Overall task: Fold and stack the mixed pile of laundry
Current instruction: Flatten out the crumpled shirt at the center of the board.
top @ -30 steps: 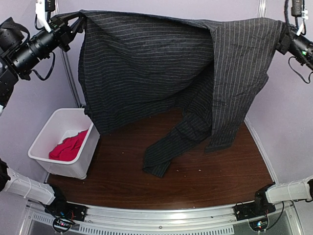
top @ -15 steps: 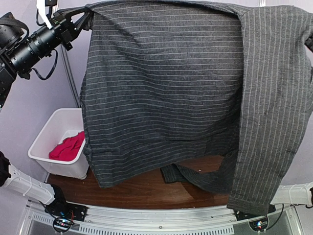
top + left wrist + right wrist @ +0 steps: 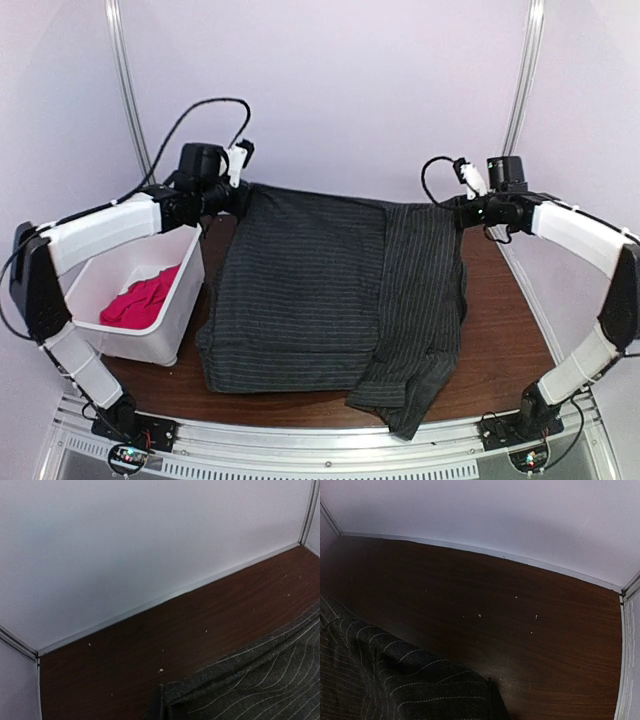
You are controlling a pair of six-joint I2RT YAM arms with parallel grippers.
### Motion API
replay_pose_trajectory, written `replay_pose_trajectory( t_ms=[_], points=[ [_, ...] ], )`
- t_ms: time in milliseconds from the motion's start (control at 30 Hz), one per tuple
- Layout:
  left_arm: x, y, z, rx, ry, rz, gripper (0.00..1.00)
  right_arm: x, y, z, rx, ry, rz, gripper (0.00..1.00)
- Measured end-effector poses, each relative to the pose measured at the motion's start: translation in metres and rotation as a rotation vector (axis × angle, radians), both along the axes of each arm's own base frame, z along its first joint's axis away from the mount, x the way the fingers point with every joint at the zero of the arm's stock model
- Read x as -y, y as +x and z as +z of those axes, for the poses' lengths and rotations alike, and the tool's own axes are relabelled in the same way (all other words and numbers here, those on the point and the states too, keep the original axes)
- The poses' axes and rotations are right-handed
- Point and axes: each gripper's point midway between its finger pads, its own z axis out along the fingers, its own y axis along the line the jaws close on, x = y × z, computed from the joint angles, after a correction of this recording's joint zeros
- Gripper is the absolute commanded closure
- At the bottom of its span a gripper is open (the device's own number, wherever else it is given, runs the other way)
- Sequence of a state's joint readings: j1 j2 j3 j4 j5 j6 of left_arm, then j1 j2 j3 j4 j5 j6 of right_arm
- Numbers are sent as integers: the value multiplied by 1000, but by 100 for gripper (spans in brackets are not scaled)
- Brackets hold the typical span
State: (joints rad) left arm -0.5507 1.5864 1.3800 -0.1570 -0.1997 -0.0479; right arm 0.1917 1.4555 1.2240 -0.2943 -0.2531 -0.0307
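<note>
The dark charcoal pinstriped shirt hangs spread out from both grippers above the brown table, with one side folded over on the right and a sleeve end hanging toward the near edge. My left gripper is well above the table at the shirt's far left corner and shut on it. My right gripper is well above the table at the far right corner and shut on it. The shirt's edge fills the bottom of the left wrist view and the right wrist view. The red T-shirt lies crumpled in the bin.
A white plastic bin stands at the table's left edge, close beside the shirt. The back wall runs just behind both grippers. Bare table shows to the right of the shirt and in a strip behind it.
Both arms came down from high up and stretched to the back of the table. The shirt, hanging high in the air before, is lower now, but its far edge is still held up.
</note>
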Motion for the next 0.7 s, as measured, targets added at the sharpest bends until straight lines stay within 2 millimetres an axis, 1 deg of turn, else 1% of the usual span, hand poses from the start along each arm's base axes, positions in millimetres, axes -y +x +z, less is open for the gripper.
replay_pose_trajectory(
  t_ms=[33, 67, 100, 167, 200, 233, 267, 300, 333, 400, 467, 500, 533, 567, 633, 700],
  points=[
    [-5, 14, -36, -62, 28, 26, 100, -1, 11, -27, -53, -7, 2, 100],
    [-9, 24, -63, -110, 51, 46, 100, -3, 20, -46, -87, -11, 4, 100],
    [-12, 38, -98, -172, 81, 68, 100, -6, 30, -67, -129, -14, 12, 100],
    [-13, 59, -143, -243, 119, 95, 100, -11, 56, -96, -177, -26, 16, 100],
    [-10, 68, -160, -267, 133, 105, 100, -13, 68, -103, -182, -31, 15, 96],
    [-9, 79, -175, -286, 145, 119, 100, -14, 83, -109, -185, -35, 12, 86],
    [-6, 88, -186, -299, 155, 129, 96, -16, 103, -111, -174, -40, 7, 73],
    [-5, 96, -192, -303, 160, 140, 80, -17, 116, -112, -167, -42, 0, 59],
    [-3, 105, -196, -302, 167, 156, 68, -18, 132, -111, -155, -44, -9, 45],
    [-1, 120, -194, -290, 169, 186, 55, -18, 158, -107, -140, -45, -36, 38],
    [-2, 130, -182, -271, 160, 219, 47, -15, 181, -99, -122, -59, -75, 30],
    [-4, 133, -176, -262, 155, 238, 44, -11, 186, -96, -117, -68, -96, 24],
    [-8, 134, -167, -250, 145, 257, 40, -6, 187, -96, -126, -77, -121, 11],
    [-11, 134, -161, -244, 140, 270, 38, 0, 184, -95, -138, -83, -144, 2],
    [-19, 127, -150, -241, 128, 282, 36, 14, 173, -96, -169, -83, -187, 0],
    [-27, 115, -140, -249, 121, 286, 36, 28, 159, -100, -205, -85, -213, 1]
  ],
)
